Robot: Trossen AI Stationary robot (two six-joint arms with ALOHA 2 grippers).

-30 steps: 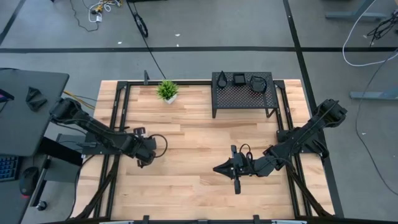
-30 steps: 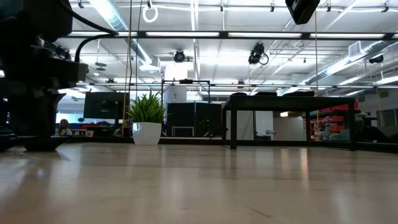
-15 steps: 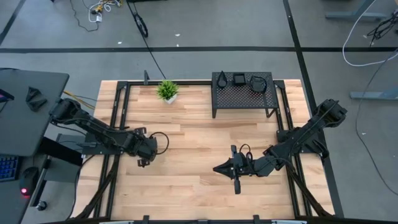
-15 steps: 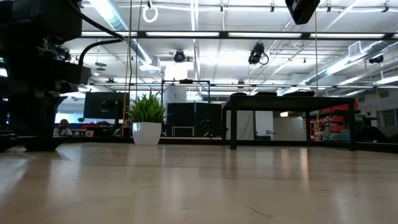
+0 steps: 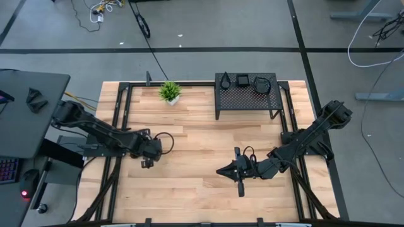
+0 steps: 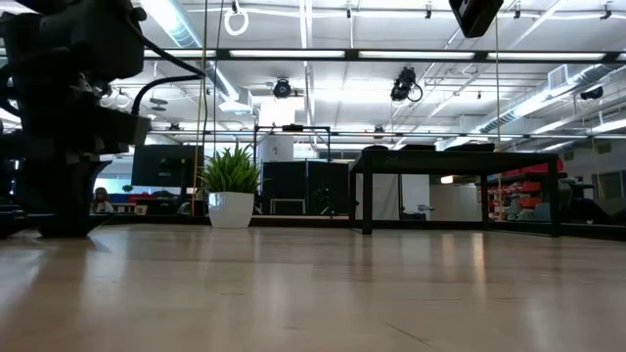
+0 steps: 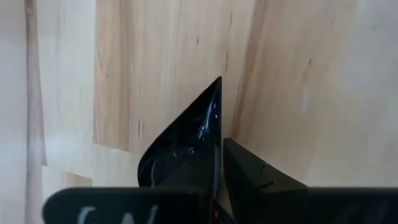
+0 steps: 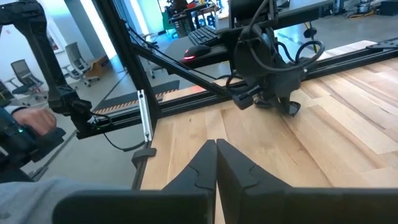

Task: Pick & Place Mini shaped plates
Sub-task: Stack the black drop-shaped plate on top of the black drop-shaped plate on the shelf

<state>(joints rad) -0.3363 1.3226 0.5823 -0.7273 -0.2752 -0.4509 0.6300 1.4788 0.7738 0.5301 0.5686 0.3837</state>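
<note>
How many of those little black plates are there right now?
4: three plates sit on the rack at and; one teardrop plate is in the left gripper. Others may be hidden.

The plate [image 7: 186, 149] in the left wrist view is cut off at the bottom edge, its rounded end hidden behind the fingers [image 7: 255, 177]. Up on the rack [image 5: 247, 94], three small dark dishes [image 5: 243, 81] are too tiny to read for shape. Low view: the left arm [image 6: 68, 108] is just a dark bulk, gripper tip hidden.
</note>
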